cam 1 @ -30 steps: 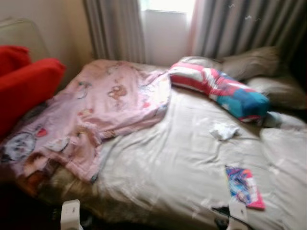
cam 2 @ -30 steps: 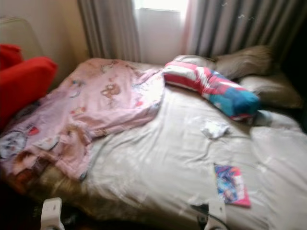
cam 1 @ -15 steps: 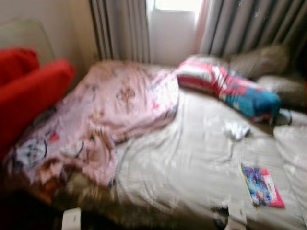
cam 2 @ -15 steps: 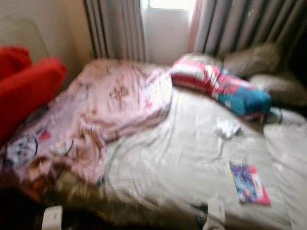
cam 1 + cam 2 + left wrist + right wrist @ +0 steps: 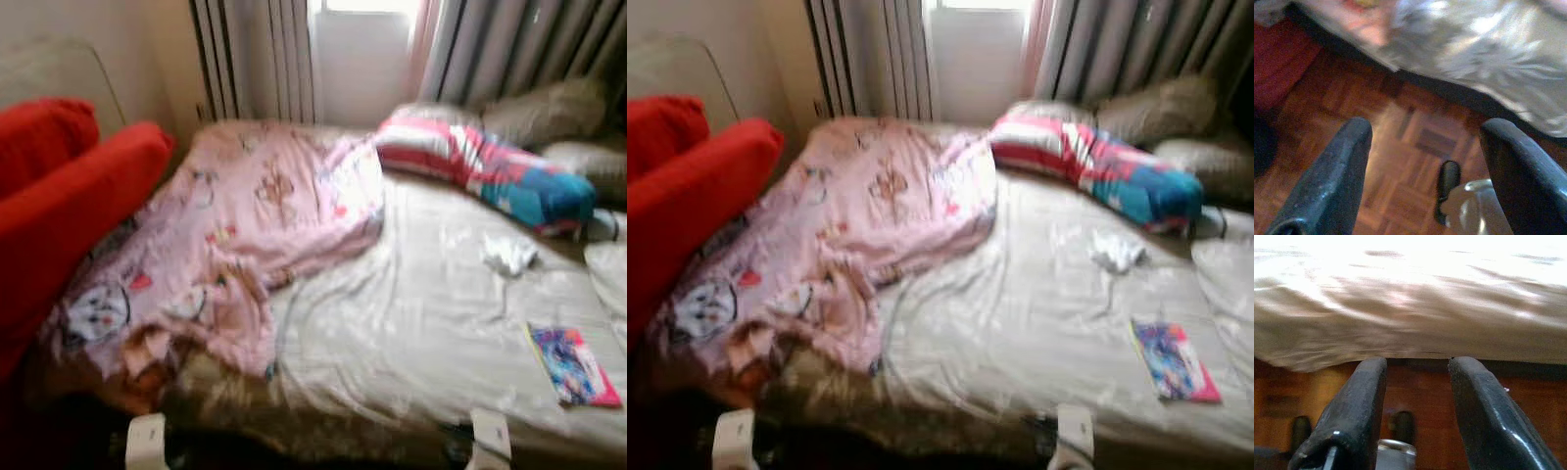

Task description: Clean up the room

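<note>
The bed (image 5: 421,333) with its pale sheet took most of the scene. A pink blanket (image 5: 235,235) lay crumpled over its left side, a striped pillow (image 5: 480,171) at the far right, a colourful booklet (image 5: 571,364) near the right edge. Both grippers hung low above the wooden floor (image 5: 1400,161) — left gripper (image 5: 1425,171) and right gripper (image 5: 1418,406) released, grasping nothing.
</note>
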You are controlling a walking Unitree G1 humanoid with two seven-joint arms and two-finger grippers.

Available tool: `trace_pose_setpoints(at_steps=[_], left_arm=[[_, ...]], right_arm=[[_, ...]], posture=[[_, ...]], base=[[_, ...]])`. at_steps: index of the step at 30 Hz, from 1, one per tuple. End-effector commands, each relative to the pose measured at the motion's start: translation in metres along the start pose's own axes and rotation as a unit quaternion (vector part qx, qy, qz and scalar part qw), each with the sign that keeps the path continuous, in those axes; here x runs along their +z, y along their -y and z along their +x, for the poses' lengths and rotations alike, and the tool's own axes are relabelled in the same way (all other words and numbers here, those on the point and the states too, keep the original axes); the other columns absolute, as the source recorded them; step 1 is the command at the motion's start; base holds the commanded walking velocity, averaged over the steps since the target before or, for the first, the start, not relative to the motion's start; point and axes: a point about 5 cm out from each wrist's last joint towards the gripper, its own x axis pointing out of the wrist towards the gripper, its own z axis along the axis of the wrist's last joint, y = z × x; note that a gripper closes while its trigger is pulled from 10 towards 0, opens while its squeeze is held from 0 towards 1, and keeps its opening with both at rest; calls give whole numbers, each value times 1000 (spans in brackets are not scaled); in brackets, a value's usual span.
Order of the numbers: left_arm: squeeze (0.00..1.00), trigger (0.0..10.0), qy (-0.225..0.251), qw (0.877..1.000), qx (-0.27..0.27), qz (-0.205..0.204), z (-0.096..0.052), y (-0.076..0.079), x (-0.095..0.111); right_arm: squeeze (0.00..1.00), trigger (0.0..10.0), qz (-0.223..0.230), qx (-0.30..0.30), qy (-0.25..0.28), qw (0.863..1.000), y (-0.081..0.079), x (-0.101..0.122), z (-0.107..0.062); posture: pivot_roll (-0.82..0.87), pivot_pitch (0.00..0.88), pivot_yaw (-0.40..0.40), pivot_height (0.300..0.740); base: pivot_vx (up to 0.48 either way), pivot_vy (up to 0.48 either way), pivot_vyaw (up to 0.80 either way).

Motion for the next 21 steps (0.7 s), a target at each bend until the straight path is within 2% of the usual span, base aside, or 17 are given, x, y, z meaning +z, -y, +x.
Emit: trace_pose_setpoints(at_steps=[1, 6, 10, 14, 18, 21], left_arm=[[0, 10000, -12, 1000, 6, 0, -2, -6, -6], [0, 10000, -13, 1000, 2, 1, -2, 3, -8], [0, 10000, -13, 1000, 1, 1, -1, 4, -7], [0, 10000, -10, 1000, 3, 3, 0, 2, -3], [0, 10000, -2, 1000, -6, 7, 1, 20, -1], [0, 10000, -2, 1000, -8, 8, 1, 25, -2]], right_arm=[[0, 10000, -2, 9, 5, 1000, -9, 4, 2], [0, 10000, -8, 14, 4, 1000, -15, 2, 2], [0, 10000, -11, 16, 3, 1000, -15, 2, 2], [0, 10000, -13, 14, 3, 1000, -9, 2, 2], [0, 10000, -17, 11, 3, 1000, 2, 3, 0], [0, 10000, -16, 11, 3, 1000, 2, 3, 0]], posture=[[109, 13, -11, 740], [112, 15, -12, 740], [112, 15, -12, 740], [117, 14, -13, 740], [119, 14, -11, 740], [118, 15, -10, 740]], base=[[0, 386, 0], [0, 373, 0], [0, 279, 0], [0, 0, 0], [0, 0, 800], [0, 0, 800]])
